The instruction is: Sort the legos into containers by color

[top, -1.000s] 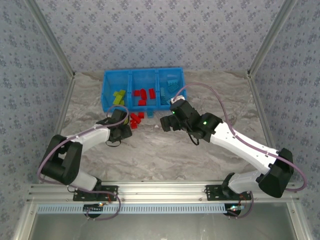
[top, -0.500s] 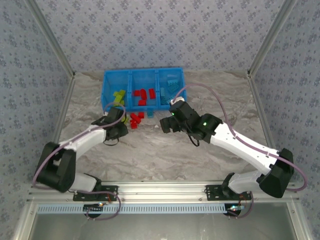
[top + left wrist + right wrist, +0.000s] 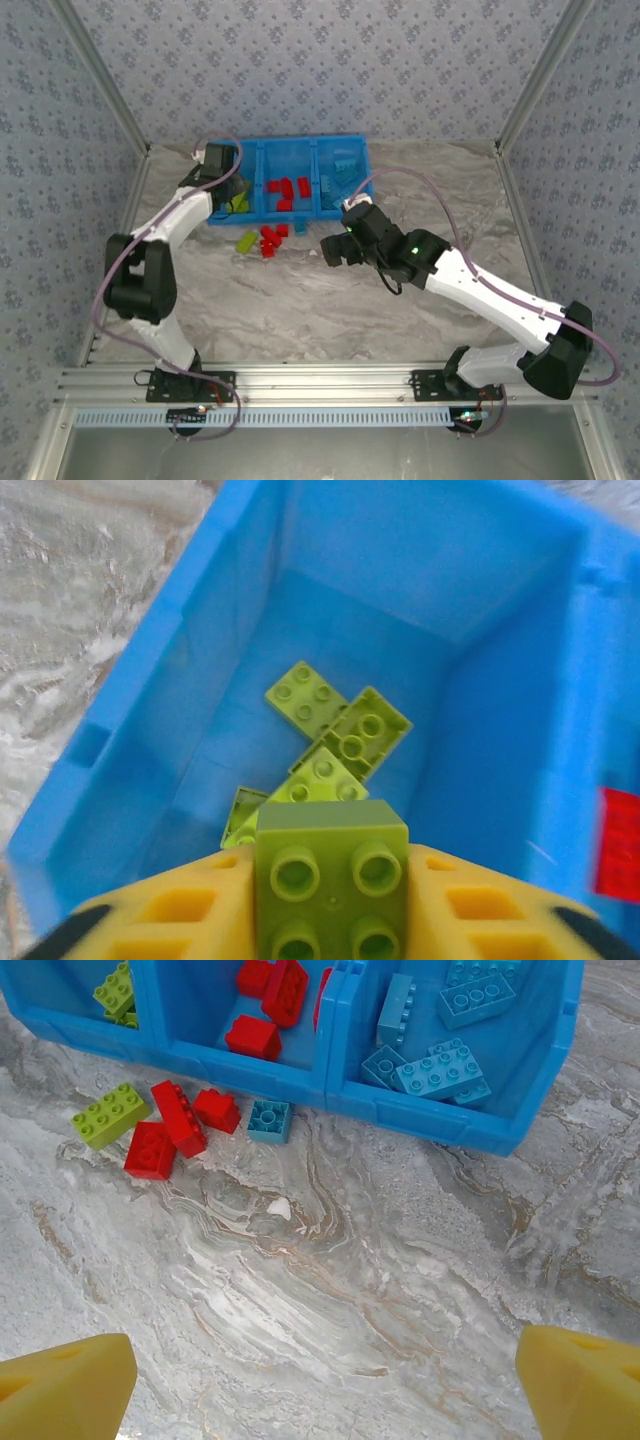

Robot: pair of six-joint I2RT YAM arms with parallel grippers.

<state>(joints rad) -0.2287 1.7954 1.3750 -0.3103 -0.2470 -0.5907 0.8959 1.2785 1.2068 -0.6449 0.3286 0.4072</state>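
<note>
Gripping lime brick (image 3: 330,842) in left gripper (image 3: 330,890), over left compartment (image 3: 190,690) with more lime ones. Spread wide on right gripper (image 3: 322,1375), above table (image 3: 380,1260), near loose bricks (image 3: 172,1120).

No readable text in the sorting cell

No word, number, label or brand can be made out on anything in view. The studs on the lime green brick (image 3: 332,875) closest to the left wrist camera are too blurred to show any embossed lettering, and the walls of the blue bin (image 3: 430,1110) are plain.
</note>
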